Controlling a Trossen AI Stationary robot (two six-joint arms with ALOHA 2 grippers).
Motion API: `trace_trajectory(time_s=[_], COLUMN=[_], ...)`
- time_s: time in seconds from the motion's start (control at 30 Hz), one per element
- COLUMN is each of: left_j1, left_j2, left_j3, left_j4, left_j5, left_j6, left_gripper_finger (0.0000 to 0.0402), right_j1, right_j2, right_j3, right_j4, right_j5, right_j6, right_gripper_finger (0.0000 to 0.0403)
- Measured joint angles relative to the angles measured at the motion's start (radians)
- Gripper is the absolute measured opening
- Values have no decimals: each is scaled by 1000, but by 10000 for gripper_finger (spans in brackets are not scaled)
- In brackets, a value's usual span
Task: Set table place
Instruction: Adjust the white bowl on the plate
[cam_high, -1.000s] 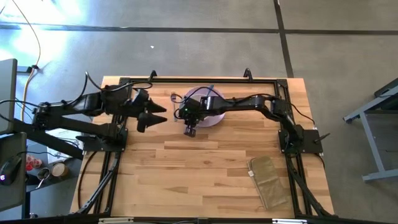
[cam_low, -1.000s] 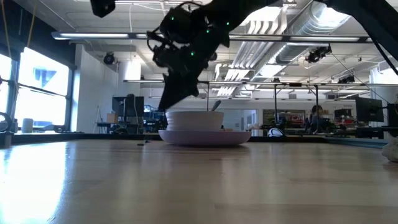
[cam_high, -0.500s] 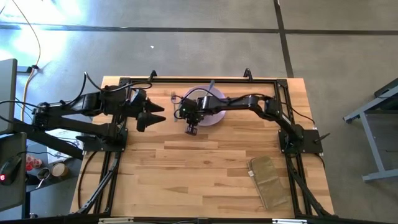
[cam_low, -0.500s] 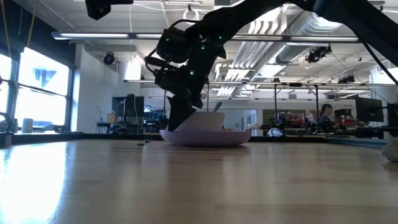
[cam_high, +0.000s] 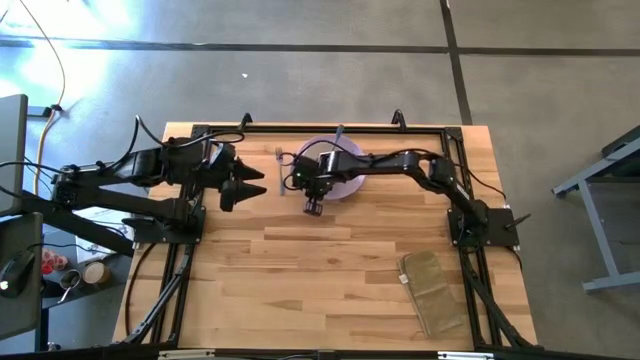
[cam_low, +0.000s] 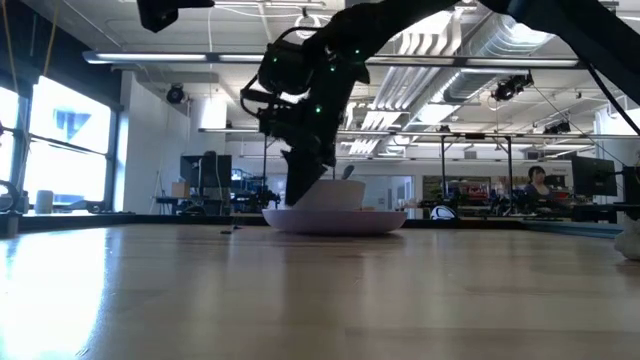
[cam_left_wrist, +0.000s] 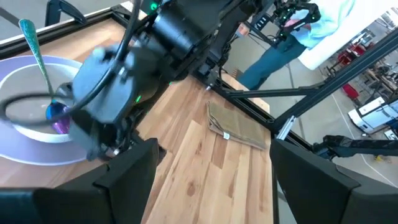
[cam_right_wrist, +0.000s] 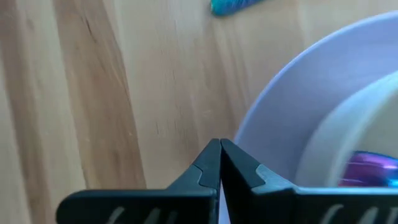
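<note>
The lavender plate (cam_high: 345, 184) lies on the table's far middle, and the cream bowl (cam_left_wrist: 37, 127) stands on it. The iridescent spoon (cam_left_wrist: 45, 78) leans in the bowl, its handle up. The teal-handled fork (cam_high: 279, 158) lies on the wood left of the plate. My right gripper (cam_right_wrist: 221, 149) is shut and points down at the plate's near-left rim (cam_right_wrist: 261, 134); it also shows in the low view (cam_low: 292, 203). My left gripper (cam_high: 258, 183) is open and empty, left of the plate. My right gripper's shut fingertips (cam_right_wrist: 211, 158) are a little above the table at the plate's near-left rim (cam_right_wrist: 245, 149), coming from above. I cannot tell whether they touch the rim.
A tan folded cloth (cam_high: 432, 290) lies near the table's front right corner. A black frame (cam_high: 320, 128) runs along the far edge. The wood (cam_high: 300, 270) in the near middle is bare. A person stands beyond the table in the left wrist view (cam_left_wrist: 292, 37).
My right gripper has come down from above the plate's left side to a little above the table at the plate's near-left rim, and has shifted a little toward the table's right edge.
</note>
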Motion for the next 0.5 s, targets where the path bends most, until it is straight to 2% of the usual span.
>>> trace_trajectory(time_s=[0.23,0.33,0.5], left_j1=[0,0,0], left_j2=[0,0,0], left_j3=[0,0,0], left_j4=[1,1,2], left_j5=[0,0,0], left_j6=[-1,-2,-2], left_gripper_finger=[298,298,298], right_j1=[7,-37,-141], right_j2=[-121,-163,-186], right_j3=[0,0,0], right_j4=[-34,-85,-222], right_j5=[37,89,104], right_j6=[-11,-12,37], right_gripper_finger=[0,0,0])
